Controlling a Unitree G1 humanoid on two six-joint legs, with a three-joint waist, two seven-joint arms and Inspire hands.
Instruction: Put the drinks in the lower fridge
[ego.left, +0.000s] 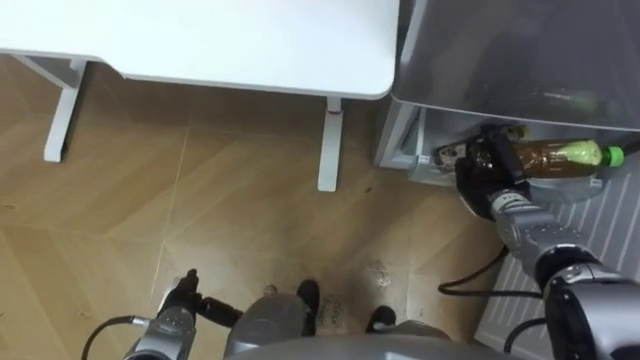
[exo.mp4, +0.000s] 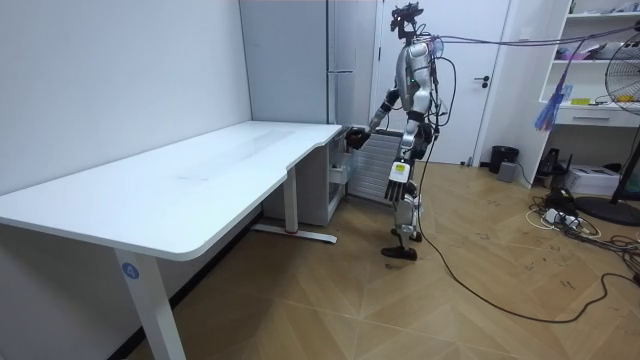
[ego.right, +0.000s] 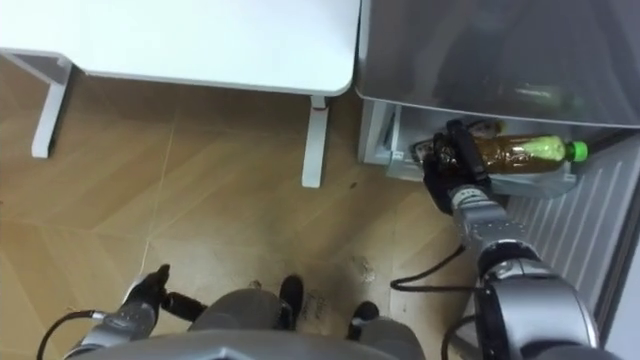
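Clutching the drink bottle (ego.left: 560, 156) at the fridge (ego.left: 500, 50), right robot hand (ego.left: 480, 166).

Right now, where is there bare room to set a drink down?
Bare: the white table top left of the fridge, and the wood floor before it. Crowded: the mouth of the lower compartment, where the right hand holds the bottle. The left hand hangs low, idle.
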